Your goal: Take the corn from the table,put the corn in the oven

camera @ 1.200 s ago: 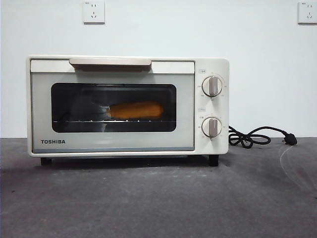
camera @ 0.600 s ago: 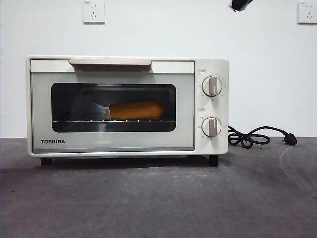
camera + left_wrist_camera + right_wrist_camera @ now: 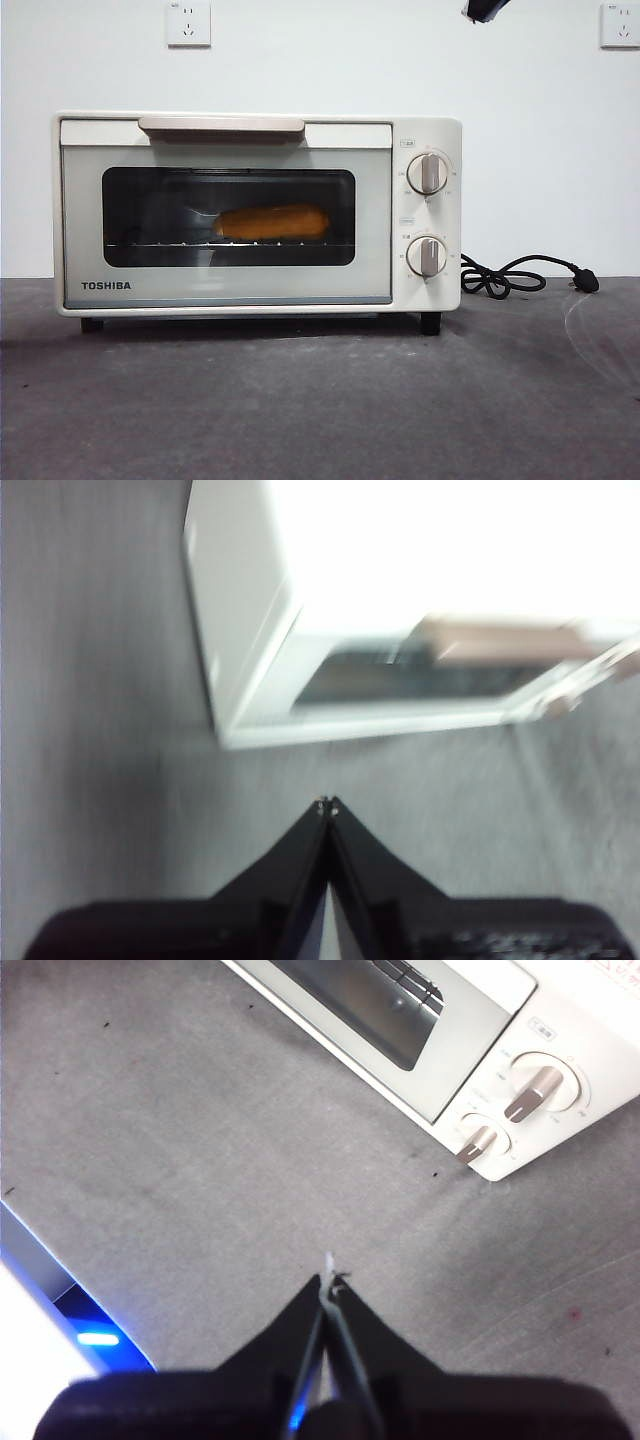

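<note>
Front view shows the corn (image 3: 272, 222) lying on the wire rack (image 3: 230, 243) inside the TOSHIBA toaster oven (image 3: 258, 213), behind its closed glass door, centre-left of the frame. The oven stands on the grey tabletop (image 3: 320, 400), its black cord (image 3: 515, 276) coiled at the right. A black tip shows at the upper right edge. Both wrist views look down from above the tabletop: the left hand (image 3: 327, 802) is pressed shut and empty, and the right hand (image 3: 330, 1280) likewise closed on nothing.

corn (image 3: 272, 222) lying on rack inside closed oven (image 3: 258, 213); on table (image 3: 320, 400)
</note>
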